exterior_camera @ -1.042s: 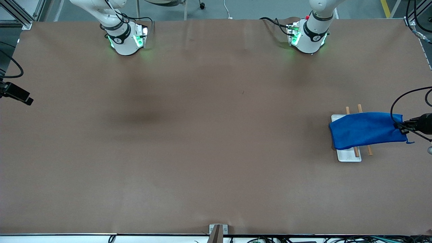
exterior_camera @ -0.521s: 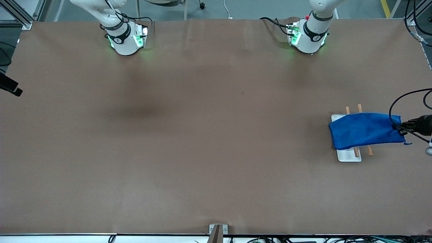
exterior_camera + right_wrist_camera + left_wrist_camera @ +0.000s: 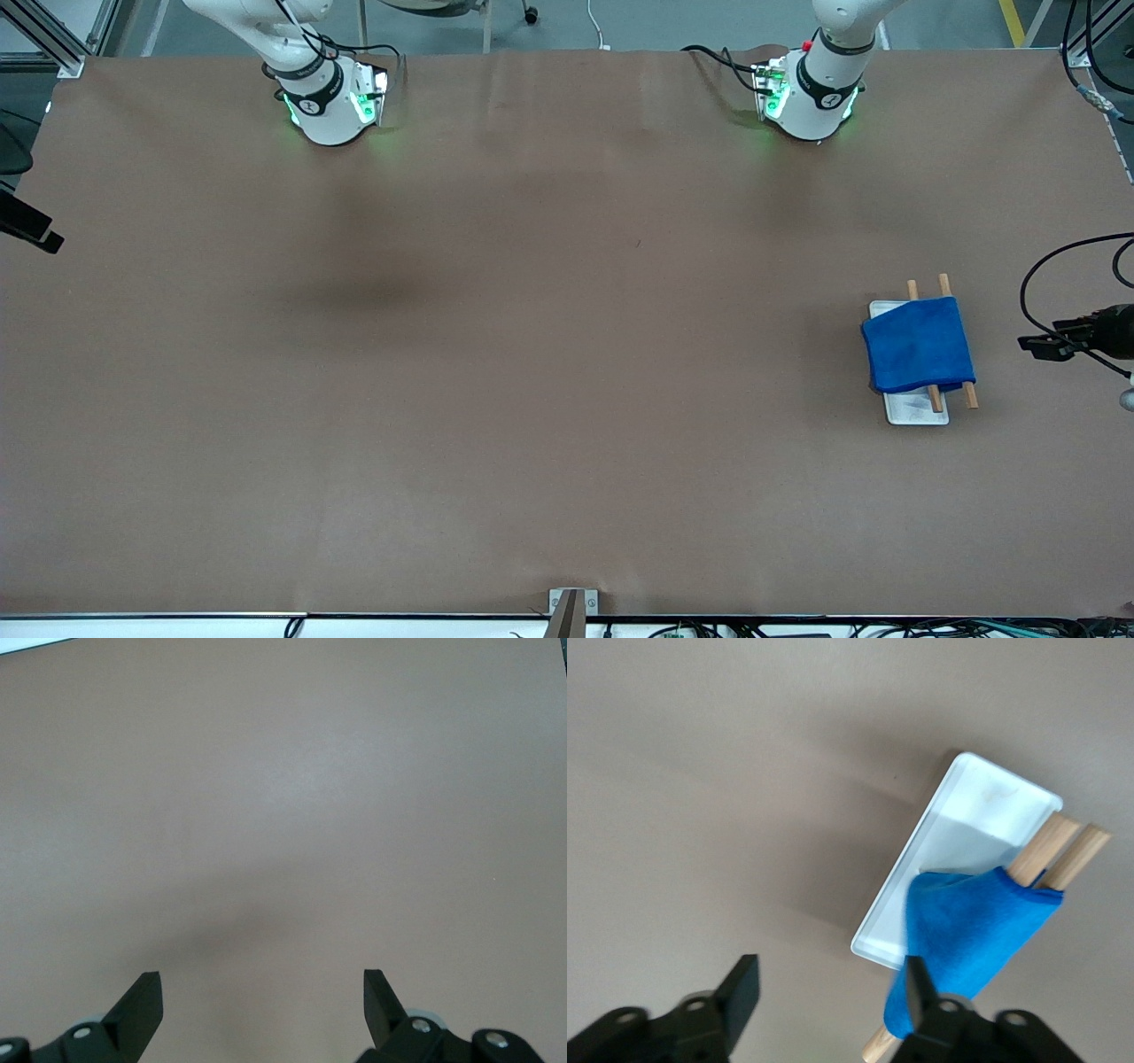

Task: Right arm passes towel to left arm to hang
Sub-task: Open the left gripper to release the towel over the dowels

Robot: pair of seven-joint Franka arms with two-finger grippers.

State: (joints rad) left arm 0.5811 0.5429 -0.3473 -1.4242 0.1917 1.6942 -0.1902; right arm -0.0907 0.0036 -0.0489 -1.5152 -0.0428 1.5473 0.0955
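The towel [image 3: 918, 345] drapes over two wooden rods [image 3: 969, 393] above a white tray [image 3: 917, 412], so hanging appears complete. The left gripper [image 3: 830, 997] hovers nearby, fingers spread, empty. The right gripper [image 3: 263, 1003] (waiting) gapes empty over bare table.

brown-covered table [image 3: 532, 354] above grey floor [image 3: 664, 22].

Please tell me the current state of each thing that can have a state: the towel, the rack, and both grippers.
towel: draped over the wooden rods, held by no gripper.
wooden rods: above the white tray.
left gripper: open, beside the towel, not touching.
right gripper: open, empty, over bare table.
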